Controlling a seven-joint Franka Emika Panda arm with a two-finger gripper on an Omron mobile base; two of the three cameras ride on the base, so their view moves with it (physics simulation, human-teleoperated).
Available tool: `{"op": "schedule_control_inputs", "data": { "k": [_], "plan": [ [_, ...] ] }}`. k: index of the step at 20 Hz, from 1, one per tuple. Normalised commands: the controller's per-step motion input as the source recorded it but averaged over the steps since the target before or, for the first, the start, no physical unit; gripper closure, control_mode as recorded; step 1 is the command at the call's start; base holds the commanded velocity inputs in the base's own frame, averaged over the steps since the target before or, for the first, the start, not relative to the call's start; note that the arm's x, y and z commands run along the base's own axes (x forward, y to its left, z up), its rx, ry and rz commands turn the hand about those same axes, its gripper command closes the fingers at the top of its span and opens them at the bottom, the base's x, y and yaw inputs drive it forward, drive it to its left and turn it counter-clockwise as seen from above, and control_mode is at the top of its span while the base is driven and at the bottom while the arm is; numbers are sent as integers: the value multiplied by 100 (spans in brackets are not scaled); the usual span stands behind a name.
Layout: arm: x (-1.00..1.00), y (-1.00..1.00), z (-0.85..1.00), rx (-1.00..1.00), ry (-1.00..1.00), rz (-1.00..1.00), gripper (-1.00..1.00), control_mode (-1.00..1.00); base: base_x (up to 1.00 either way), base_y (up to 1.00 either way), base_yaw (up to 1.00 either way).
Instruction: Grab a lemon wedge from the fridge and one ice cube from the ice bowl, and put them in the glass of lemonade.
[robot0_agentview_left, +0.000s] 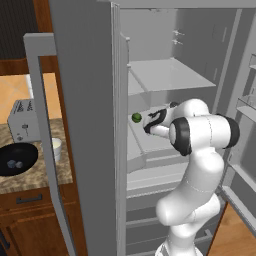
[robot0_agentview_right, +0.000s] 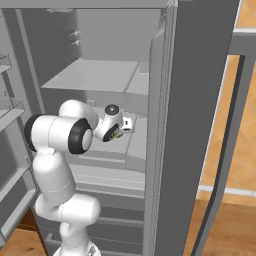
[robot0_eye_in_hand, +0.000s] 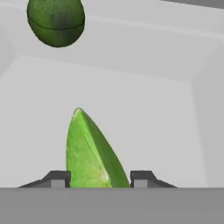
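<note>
In the hand view the bright yellow-green lemon wedge (robot0_eye_in_hand: 92, 153) stands on edge between my two dark fingertips (robot0_eye_in_hand: 59, 178), filling the gap and touching both. My gripper (robot0_eye_in_hand: 99, 179) is shut on it, over the pale fridge shelf (robot0_eye_in_hand: 166, 122). From the right base view the gripper (robot0_agentview_right: 120, 131) reaches into the open grey fridge (robot0_agentview_right: 100, 75) at middle-shelf height, with a speck of the wedge (robot0_agentview_right: 117, 134) at its tips. The black ice bowl (robot0_agentview_left: 17, 159) and the small whitish glass of lemonade (robot0_agentview_left: 56, 147) sit on the counter to the left of the fridge.
A darker green round fruit (robot0_eye_in_hand: 56, 22) lies on the same shelf just beyond the wedge, left of the hand (robot0_agentview_left: 136, 117). The open left fridge door (robot0_agentview_left: 85, 125) stands between arm and counter. A silver toaster (robot0_agentview_left: 24, 120) is behind the bowl. The right door (robot0_agentview_right: 200, 100) is open too.
</note>
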Motion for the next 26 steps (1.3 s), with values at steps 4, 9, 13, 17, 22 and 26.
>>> {"op": "schedule_control_inputs", "data": {
  "k": [4, 9, 13, 17, 22, 26],
  "plan": [
    [0, 0, 0, 0, 0, 0, 100, -100, 0, 0, 0],
    [-70, 0, 4, 0, -38, -1, 100, -100, 0, 0, 0],
    [-100, -3, 37, 0, -66, -6, 100, -100, 0, 0, 0],
    [-100, -26, 98, 10, -19, -35, 100, -100, 0, 0, 0],
    [-79, 12, 100, -5, 33, -7, 100, -100, 0, 0, 0],
    [-47, 18, 100, -5, 48, 2, 100, -100, 0, 0, 0]
  ]
}}
